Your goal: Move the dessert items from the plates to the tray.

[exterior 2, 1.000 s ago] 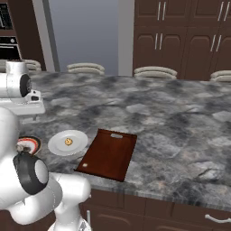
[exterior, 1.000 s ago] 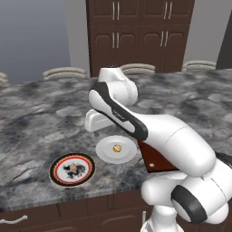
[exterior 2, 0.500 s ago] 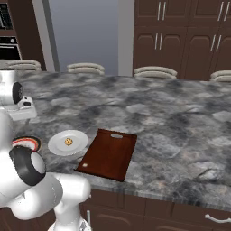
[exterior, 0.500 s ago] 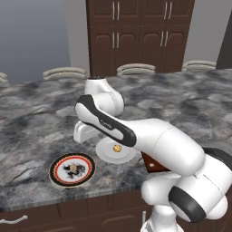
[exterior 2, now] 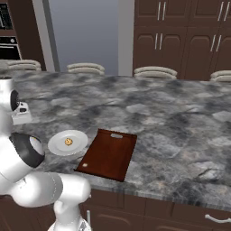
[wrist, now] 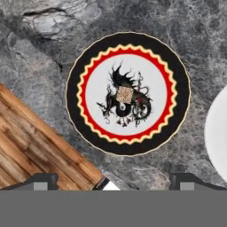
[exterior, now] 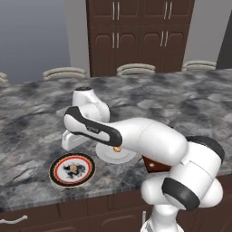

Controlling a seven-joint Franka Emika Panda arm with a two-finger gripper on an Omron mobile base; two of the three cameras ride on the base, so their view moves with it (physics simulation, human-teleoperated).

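My arm is swinging leftward since a second ago, carrying my jaws (wrist: 114, 181) away from the white plate (exterior: 118, 155) and over the patterned plate (wrist: 128, 93). I am hovering above that plate with my jaws spread wide and holding nothing; the two fingertips (wrist: 41, 181) are showing at the bottom of the hand view, well apart. The brownish piece (wrist: 125, 94) is lying at the centre of the patterned plate, on its dark motif, straight ahead of the gap between my jaws and clear of both tips. The cookie (exterior 2: 68, 141) is sitting on the white plate, which is lying just beside the tray (exterior 2: 108, 153) on the grey surface (exterior 2: 180, 122). The tray is carrying nothing.
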